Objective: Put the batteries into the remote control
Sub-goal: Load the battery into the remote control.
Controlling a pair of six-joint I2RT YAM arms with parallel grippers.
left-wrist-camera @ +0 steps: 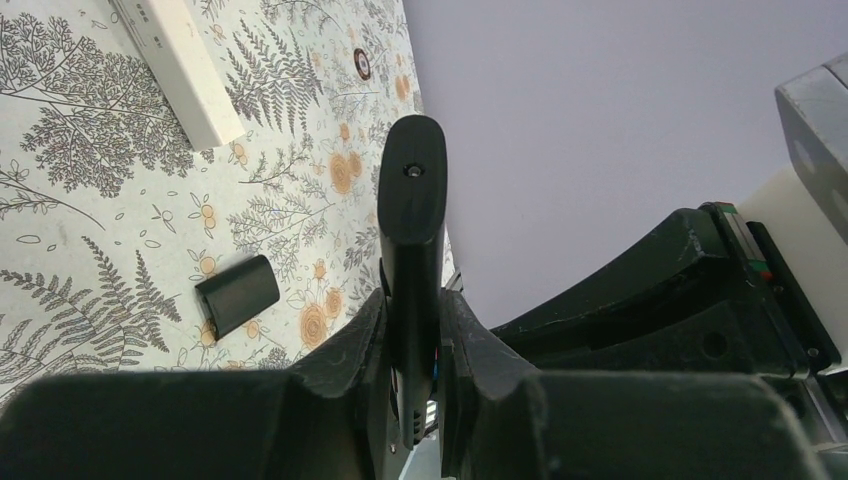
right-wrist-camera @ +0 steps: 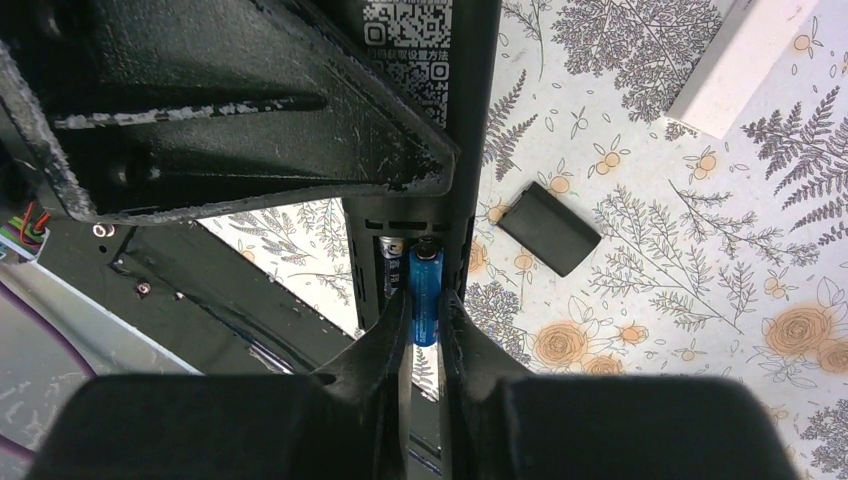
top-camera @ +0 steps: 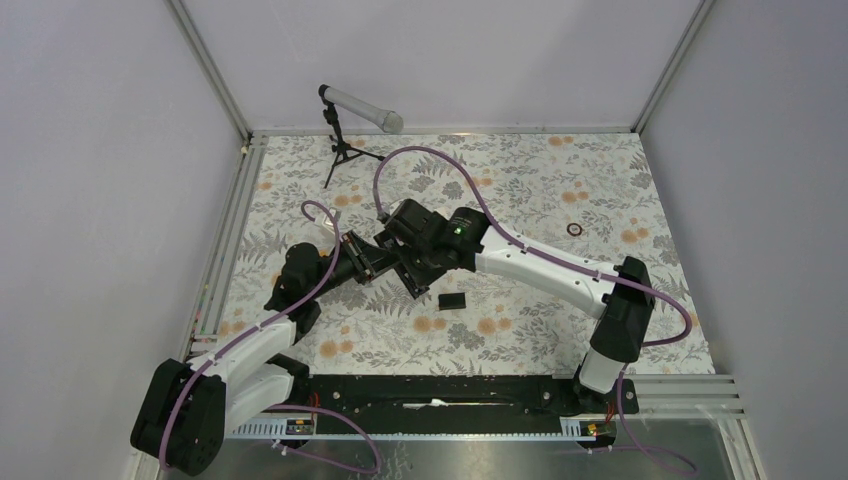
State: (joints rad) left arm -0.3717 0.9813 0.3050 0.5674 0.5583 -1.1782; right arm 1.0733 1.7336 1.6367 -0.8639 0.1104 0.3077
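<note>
Presently your right claw (right-wrist-camera: 425, 318) pinches a blue battery (right-wrist-camera: 424, 280), left claw (left-wrist-camera: 412, 312) clamps the remote (left-wrist-camera: 410, 200); tilted, it could jam just ahead.

right end effector (right-wrist-camera: 425, 338) pinching blue battery (right-wrist-camera: 424, 292), at remote (right-wrist-camera: 476, 100) compartment

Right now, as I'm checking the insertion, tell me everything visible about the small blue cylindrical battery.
The small blue cylindrical battery looks glossy, with a dark cap at its far end. The right gripper pinches it lengthwise between its fingers, cap at the open bay of the black plastic remote control, which the left gripper clamps.
</note>
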